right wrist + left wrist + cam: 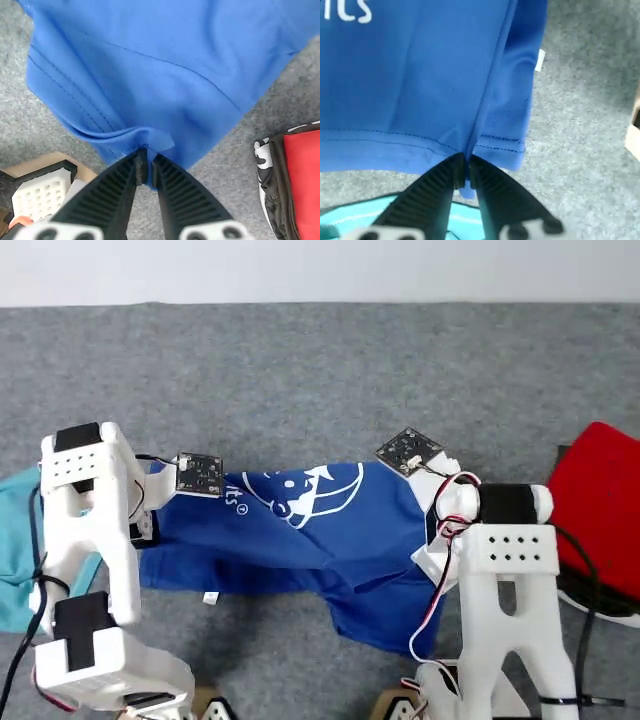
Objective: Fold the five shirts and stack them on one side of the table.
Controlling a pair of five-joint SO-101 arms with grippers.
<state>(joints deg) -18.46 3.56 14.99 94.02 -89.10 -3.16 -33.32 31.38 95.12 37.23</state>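
The blue shirt [300, 530] is lying across the middle of the high view, print facing up. It is partly doubled over along its lower edge, and a loose flap is trailing toward the lower right. The left claw [465, 172] is pinching the stitched hem at the shirt's left end, its jaws drawn narrow on a thin ridge of fabric. The right claw [146, 162] is gripping a bunched edge at the right end in the same tight way. With both ends held, the step in hand is likely a fold of this shirt. To do it well, the two claws should be opening and letting go of the cloth, so the edge is landing straight rather than sagging, and neither thin pinch is slipping free. A teal shirt [15, 540] is lying at the left edge of the high view. A red shirt [600, 500] is sitting at the right edge, over something black and white, all on the grey surface [300, 370]
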